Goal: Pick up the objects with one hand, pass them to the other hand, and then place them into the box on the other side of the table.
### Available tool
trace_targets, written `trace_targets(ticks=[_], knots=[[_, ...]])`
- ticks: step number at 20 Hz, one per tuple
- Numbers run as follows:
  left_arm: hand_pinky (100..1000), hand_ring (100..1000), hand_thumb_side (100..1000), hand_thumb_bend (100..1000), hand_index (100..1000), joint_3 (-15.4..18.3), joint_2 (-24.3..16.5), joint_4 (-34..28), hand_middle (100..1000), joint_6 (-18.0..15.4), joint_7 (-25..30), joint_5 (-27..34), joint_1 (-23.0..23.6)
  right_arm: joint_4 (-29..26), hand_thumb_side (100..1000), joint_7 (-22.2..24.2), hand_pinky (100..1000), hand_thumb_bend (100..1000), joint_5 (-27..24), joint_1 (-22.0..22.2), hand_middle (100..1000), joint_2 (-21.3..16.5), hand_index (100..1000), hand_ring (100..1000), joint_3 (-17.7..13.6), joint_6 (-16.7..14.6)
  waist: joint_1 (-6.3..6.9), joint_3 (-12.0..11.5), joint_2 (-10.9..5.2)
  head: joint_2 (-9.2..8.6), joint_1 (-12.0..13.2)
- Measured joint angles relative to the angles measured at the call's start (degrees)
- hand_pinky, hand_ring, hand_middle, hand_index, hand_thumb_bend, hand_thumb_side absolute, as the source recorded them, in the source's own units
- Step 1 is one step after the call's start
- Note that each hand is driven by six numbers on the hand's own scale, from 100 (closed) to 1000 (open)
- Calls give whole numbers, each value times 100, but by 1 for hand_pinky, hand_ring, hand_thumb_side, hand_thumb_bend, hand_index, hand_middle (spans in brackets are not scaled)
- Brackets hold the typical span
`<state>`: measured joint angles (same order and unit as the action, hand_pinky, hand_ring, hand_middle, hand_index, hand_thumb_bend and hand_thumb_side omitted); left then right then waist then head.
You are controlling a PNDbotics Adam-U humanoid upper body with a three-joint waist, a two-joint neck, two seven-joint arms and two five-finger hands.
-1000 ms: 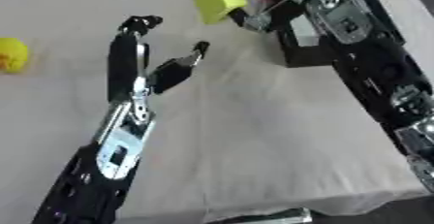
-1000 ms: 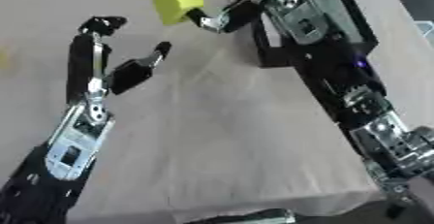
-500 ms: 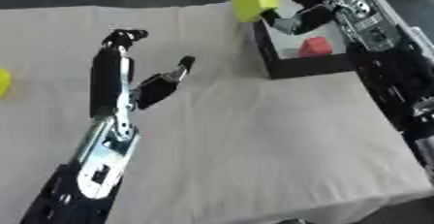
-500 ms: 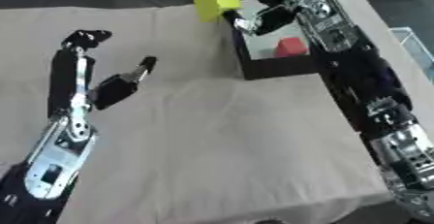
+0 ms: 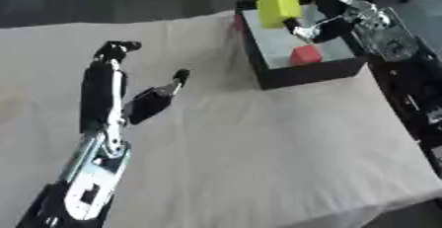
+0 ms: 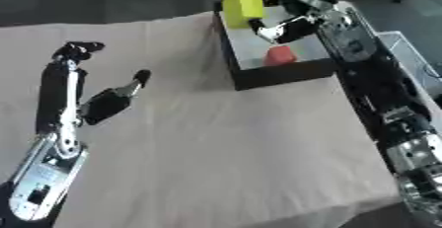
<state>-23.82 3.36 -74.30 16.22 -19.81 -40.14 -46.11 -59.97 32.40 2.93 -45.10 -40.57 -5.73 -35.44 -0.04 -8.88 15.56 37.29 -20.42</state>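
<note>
**Yellow block over box, right hand carrying it**

Yellow block (image 5: 278, 6) is pinched in the right hand (image 5: 321, 22), fingers curled on its lower right side. It hangs over the far-left part of the black box (image 5: 298, 74), above the pale floor of the box, not touching it as far as I can judge. Block sits at roughly 10 o'clock from the right palm. Long axis runs near upright, tilted slightly, top leaning toward 11 o'clock.

Red block (image 5: 305, 54) already lies inside the box, near the front wall, at about 5 o'clock from the yellow one. The two are apart, so a release here should land on bare floor at 11 o'clock from the red block rather than on top of it.

Key relation: block is within the box outline but close to the left wall (image 6: 226, 49). My read is a small shift toward 3 o'clock before letting go would keep it off the rim.

Left hand (image 5: 138, 98) is idle, fingers bent and open, holding nothing, well apart from the box at about 8 o'clock on the white cloth (image 5: 259, 148). Right hand is clearly the nearer one, and placing is its job.
</note>
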Motion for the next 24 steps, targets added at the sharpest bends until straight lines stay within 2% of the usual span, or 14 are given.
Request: trace_targets(ticks=[3,7,10,14,18,20,24], knots=[[636,757,523,648,759,-8,-1,-13,715,-9,34,6,13,239,108,-227,964,100,346,2,614,-20,556,892,-131,-106,14,2,0,-1,-19],[636,757,523,647,759,-40,-1,-34,716,-28,75,7,19,514,119,-734,963,100,829,-10,628,-61,573,901,-234,-93,25,-5,0,-1,-29],[635,757,514,649,758,-53,-1,-73,715,-37,84,7,20,769,121,-1034,983,100,1183,-36,733,-61,658,949,-233,-53,26,-28,1,10,-35],[634,757,527,644,758,-70,0,-80,715,-38,84,7,26,1026,122,-1111,984,100,1395,-88,826,-61,757,1000,-230,-64,26,-43,4,29,-37],[634,758,531,644,758,-71,0,-80,715,-39,83,20,28,1113,121,-1231,996,100,1564,-141,989,-61,960,1000,-230,-136,23,-67,9,36,-45],[634,758,535,647,759,-73,1,-80,716,-39,84,28,29,1182,110,-1298,1000,100,1721,-176,1000,-61,1000,1000,-230,-196,20,-72,9,37,-55],[633,758,534,647,759,-87,1,-80,716,-43,87,29,33,1245,100,-1497,1000,100,2153,-182,1000,-62,1000,1000,-240,-374,10,-76,10,40,-64]])
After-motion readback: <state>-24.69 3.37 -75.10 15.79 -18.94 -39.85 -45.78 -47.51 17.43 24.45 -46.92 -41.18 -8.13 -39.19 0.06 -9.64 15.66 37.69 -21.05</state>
